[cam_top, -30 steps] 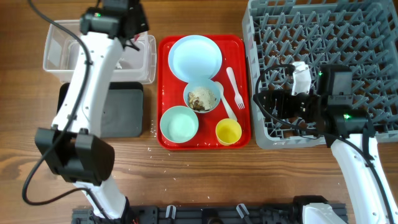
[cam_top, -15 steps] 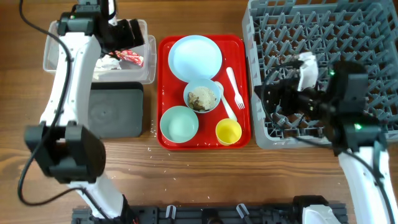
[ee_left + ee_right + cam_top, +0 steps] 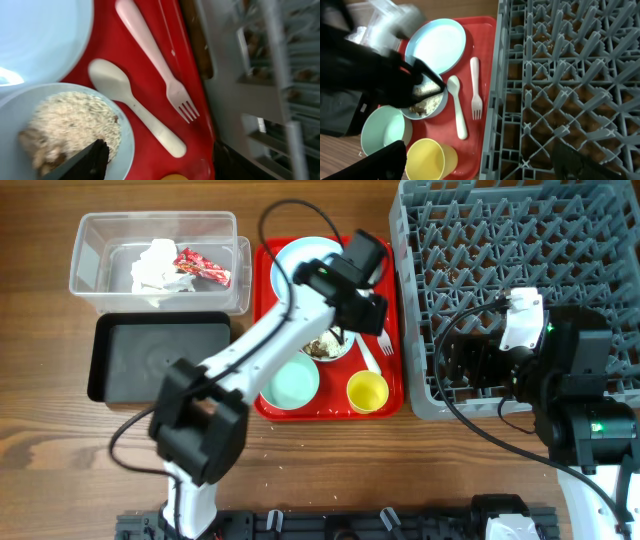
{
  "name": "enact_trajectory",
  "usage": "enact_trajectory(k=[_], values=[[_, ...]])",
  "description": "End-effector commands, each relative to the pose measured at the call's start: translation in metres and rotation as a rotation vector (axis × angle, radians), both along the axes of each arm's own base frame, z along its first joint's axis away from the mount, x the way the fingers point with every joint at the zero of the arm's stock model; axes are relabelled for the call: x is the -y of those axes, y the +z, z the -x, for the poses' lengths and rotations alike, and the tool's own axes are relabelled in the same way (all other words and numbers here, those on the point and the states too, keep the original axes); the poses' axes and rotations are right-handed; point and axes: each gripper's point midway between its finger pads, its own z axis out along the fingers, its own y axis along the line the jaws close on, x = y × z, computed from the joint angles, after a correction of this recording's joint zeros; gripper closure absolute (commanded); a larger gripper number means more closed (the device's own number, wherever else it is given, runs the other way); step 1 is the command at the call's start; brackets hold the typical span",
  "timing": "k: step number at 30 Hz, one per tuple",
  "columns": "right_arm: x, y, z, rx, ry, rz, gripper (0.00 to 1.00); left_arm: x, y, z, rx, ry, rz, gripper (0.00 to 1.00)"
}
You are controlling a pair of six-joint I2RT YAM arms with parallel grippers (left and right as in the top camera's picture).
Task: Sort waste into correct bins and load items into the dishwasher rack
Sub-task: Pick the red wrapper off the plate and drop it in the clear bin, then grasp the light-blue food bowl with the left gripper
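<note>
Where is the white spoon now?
In the overhead view, the spoon lies at the right of the red tray, between the rice bowl and the fork.

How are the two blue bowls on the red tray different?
The middle bowl holds rice and brown scraps; the front bowl is empty. The middle bowl sits beside the white spoon, the front bowl beside the yellow cup. Both are round, pale and upright on the red tray.
</note>
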Motion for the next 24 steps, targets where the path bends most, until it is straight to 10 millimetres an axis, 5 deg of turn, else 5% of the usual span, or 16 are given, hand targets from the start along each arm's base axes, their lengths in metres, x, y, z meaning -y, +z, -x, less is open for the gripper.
enact_trajectory(k=[1,5,7,9,13,15,18,20,24], values=[[0.004,0.004,0.002,-0.004,-0.029,0.004,0.06,-0.001,-0.056,0.003,-0.017,0.015,-0.143,0.37],[0.004,0.003,0.003,-0.009,-0.026,0.001,0.06,-0.009,-0.089,0.001,-0.054,0.077,-0.199,0.46],[0.004,0.003,0.003,-0.008,-0.026,0.001,0.06,-0.009,-0.088,-0.001,-0.047,0.08,-0.202,0.57],[0.004,0.003,0.003,-0.009,-0.026,0.001,0.06,-0.009,-0.088,-0.001,-0.045,0.08,-0.2,0.82],[0.004,0.0,0.001,-0.022,-0.026,0.001,0.06,-0.01,-0.083,0.001,-0.047,0.08,-0.201,0.96],[0.004,-0.004,0.0,-0.035,-0.026,0.002,0.06,-0.01,-0.059,0.0,-0.028,0.083,-0.182,0.96],[0.004,-0.005,-0.001,-0.039,-0.026,0.001,0.06,-0.024,0.016,0.001,-0.025,0.109,-0.053,0.96],[0.004,-0.005,-0.001,-0.04,-0.025,0.002,0.05,-0.067,0.062,-0.003,-0.012,0.192,-0.005,0.96],[0.004,-0.005,-0.001,-0.039,-0.024,0.004,0.05,-0.165,0.09,0.004,-0.088,0.373,-0.032,0.96]])
